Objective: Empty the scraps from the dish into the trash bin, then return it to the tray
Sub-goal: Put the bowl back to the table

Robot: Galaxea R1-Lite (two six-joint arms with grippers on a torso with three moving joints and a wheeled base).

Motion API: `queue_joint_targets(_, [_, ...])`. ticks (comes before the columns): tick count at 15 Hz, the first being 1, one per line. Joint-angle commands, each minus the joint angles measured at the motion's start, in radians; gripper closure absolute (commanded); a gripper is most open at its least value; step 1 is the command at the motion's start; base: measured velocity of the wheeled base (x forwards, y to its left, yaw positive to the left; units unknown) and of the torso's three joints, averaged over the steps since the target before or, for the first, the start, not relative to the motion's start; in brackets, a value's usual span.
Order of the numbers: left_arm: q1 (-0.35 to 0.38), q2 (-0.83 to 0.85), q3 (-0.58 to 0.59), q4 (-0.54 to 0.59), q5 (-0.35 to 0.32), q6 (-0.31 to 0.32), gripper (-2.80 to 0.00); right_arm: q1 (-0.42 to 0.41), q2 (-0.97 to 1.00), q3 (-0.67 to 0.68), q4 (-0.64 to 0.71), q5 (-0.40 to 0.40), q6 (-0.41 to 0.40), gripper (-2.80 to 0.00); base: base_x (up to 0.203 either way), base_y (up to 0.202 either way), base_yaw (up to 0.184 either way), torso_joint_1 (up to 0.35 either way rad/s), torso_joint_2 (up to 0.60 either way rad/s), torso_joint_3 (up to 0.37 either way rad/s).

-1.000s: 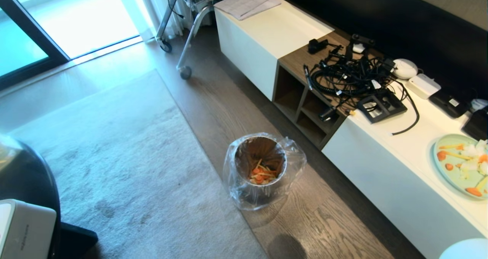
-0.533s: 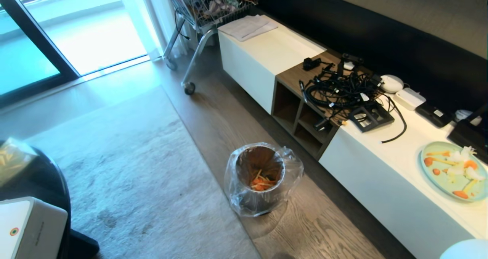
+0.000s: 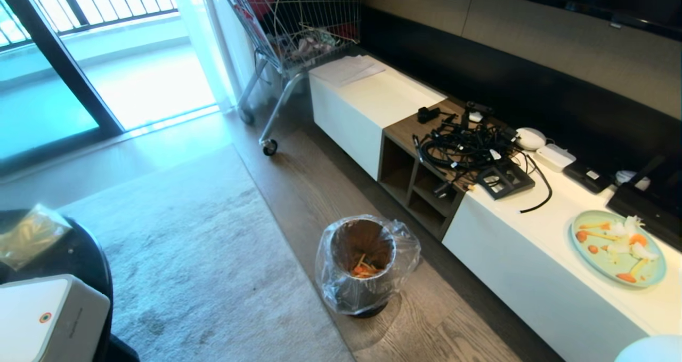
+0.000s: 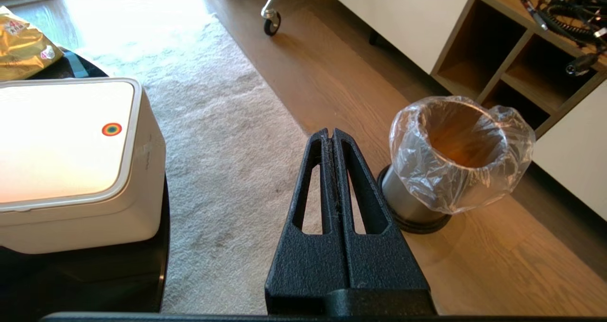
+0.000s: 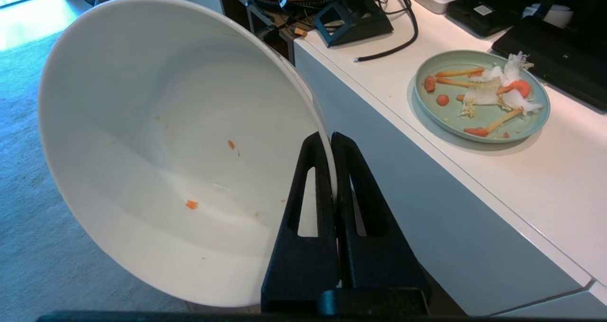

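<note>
Dish (image 5: 156, 137) gripped on edge by the right claw (image 5: 332, 139), with the biggest things placed around that claw first. Alongside it and running well beyond the fingertips, a long white cabinet (image 5: 498, 184). Below and to the claw's other side, a pale rug (image 5: 28, 179). Ahead of the left claw (image 4: 331, 133) and just off to one side of its tips, on the wood floor: trash bin (image 4: 408, 203), upright, mouth open under a crinkly clear liner. Placed low, probably so as to catch whatever falls from a tipped bowl. Tray nowhere in view, so the return leg judged not yet made. Back to the dish itself: tilted steeply, hollow facing the wrist camera, bulk hanging out to one side of the right claw. Likely held so because tipped for pouring. Past the right claw's tips, resting on the cabinet top: pale green plate (image 5: 427, 113) with its own leftovers, apart from the dish. Right claw pinched almost together on the dish's thin rim, one finger inside, one outside, nothing else touched. Left claw pressed fully together, holding nothing, hanging idle. Smallest last: scraps (image 3: 364, 268) lying deep in the bin, and only a few orange crumbs (image 5: 191, 204) clinging inside the dish, so emptying judged done.
</note>
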Motion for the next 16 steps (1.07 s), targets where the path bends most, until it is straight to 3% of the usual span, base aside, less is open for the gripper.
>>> queue_joint_targets(1, [0.000, 0.000, 0.000, 0.000, 0.000, -0.001, 0.00, 0.000, 0.001, 0.000, -0.001, 0.000, 0.001, 0.00, 0.000, 0.000, 0.000, 0.001, 0.00, 0.203])
queue_joint_targets(9, [0.000, 0.000, 0.000, 0.000, 0.000, 0.001, 0.00, 0.000, 0.001, 0.000, -0.001, 0.000, 0.001, 0.00, 0.000, 0.000, 0.000, 0.002, 0.00, 0.201])
queue_joint_targets(16, [0.000, 0.000, 0.000, 0.000, 0.000, -0.001, 0.00, 0.000, 0.001, 0.000, -0.001, -0.002, 0.001, 0.00, 0.000, 0.000, 0.000, 0.000, 0.00, 0.000])
